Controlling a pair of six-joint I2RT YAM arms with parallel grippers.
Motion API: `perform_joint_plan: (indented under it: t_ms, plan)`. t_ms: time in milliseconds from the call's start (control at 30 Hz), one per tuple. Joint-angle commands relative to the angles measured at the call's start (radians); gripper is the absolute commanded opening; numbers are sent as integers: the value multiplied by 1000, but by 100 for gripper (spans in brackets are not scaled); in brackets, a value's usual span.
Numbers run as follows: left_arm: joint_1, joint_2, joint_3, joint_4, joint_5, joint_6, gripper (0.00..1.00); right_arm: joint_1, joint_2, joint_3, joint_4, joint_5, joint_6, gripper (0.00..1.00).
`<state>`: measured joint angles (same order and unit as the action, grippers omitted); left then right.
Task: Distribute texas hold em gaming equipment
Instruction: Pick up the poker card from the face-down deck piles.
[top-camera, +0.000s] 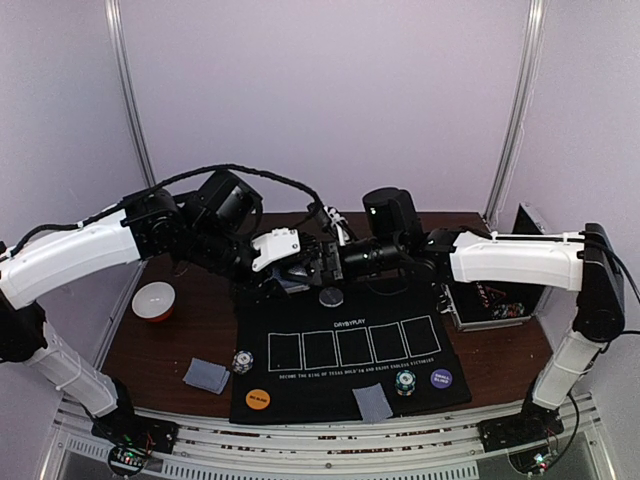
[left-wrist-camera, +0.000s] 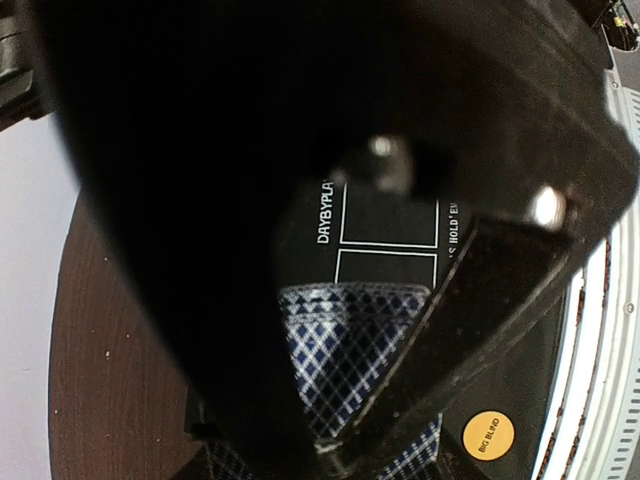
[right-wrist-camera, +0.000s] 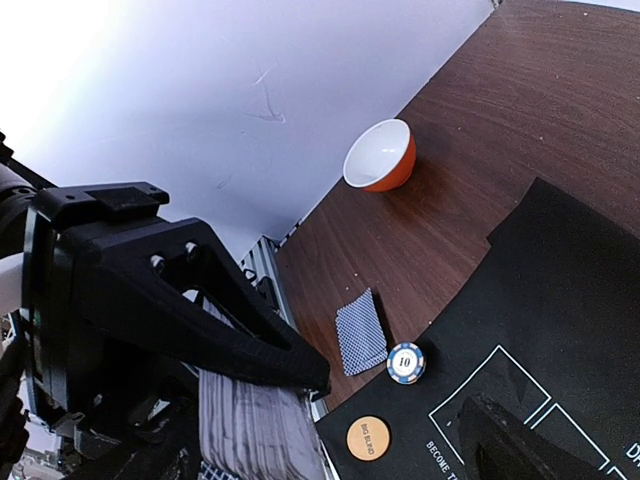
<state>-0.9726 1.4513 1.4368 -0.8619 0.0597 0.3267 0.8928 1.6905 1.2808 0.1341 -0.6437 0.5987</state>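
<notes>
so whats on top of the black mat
On the mat: orange disc, purple disc, a chip stack and face-down cards near its front, another stack at its left edge, a round disc at the back. The arms cover the back strip, hiding anything there.

The top camera looks down from behind the 2 arm bases over the whole brown wooden table (top-camera: 150, 345). Both wrist cameras sit close, tilted (the left mostly blocked by its fingers (left-wrist-camera: 480, 300)); all 3 share the round orange blind disc (top-camera: 258, 398).
</notes>
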Motion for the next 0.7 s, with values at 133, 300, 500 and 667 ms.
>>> perform_joint_plan:
  t_ms: [133, 300, 500, 667]
  plan:
    - [-5, -15, 18, 37, -13, 20, 46, 7, -28, 47, -185, 117, -116, 77]
    - [-5, -14, 14, 37, -18, 23, 46, 8, -49, 59, -249, 126, -142, 62]
    - [-5, -17, 2, 37, -27, 22, 46, 5, -64, 83, -296, 134, -160, 49]
    - [-5, -20, -5, 38, -36, 22, 46, 5, -65, 106, -330, 125, -168, 32]
